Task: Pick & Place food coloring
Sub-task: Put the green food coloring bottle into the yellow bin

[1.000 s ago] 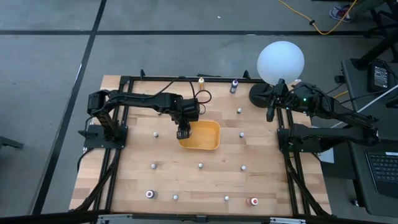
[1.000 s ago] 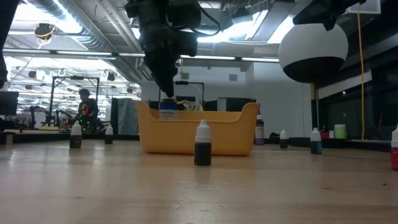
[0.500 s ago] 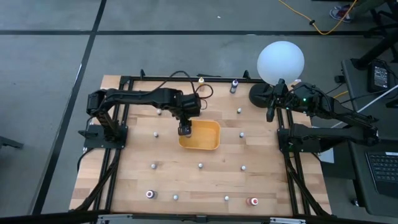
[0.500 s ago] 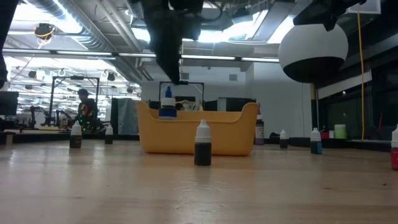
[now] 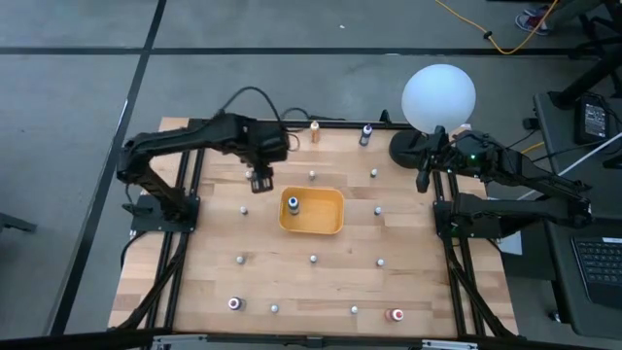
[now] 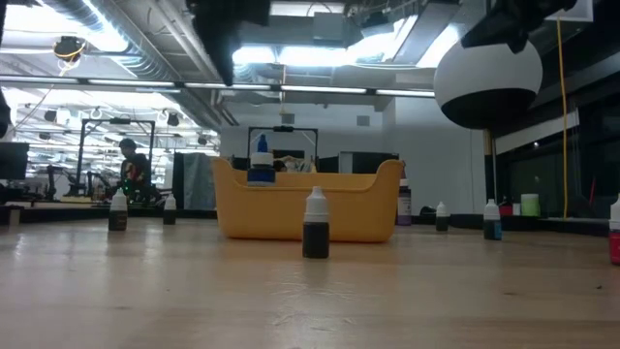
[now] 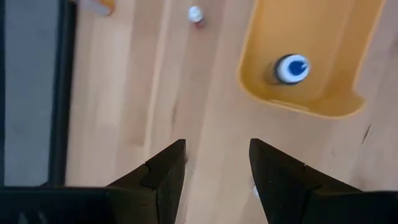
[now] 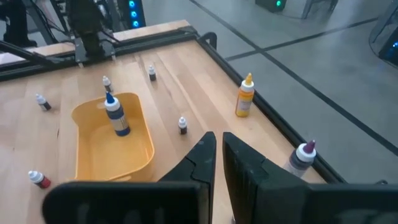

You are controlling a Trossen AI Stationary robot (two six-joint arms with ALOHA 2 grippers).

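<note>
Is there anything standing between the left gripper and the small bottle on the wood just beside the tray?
Nothing visible does. The left gripper hangs open above bare wood, and the nearest bottle stands alone, apart from the tray.

One small blue-capped food coloring bottle (image 5: pixel 293 204) stands inside the orange-yellow plastic tray (image 5: pixel 328 223) in the middle of the wooden table (image 5: pixel 292 282). Other tiny bottles (image 5: pixel 313 259) stand spread out around the tray. The big white globe lamp (image 5: pixel 439 95) sits at the table's far right corner.

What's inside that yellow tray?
One blue-capped bottle stands upright in the tray, near its left end. The rest of the floor looks bare from above; in the low view the tray's wall hides the bottle's lower part.
</note>
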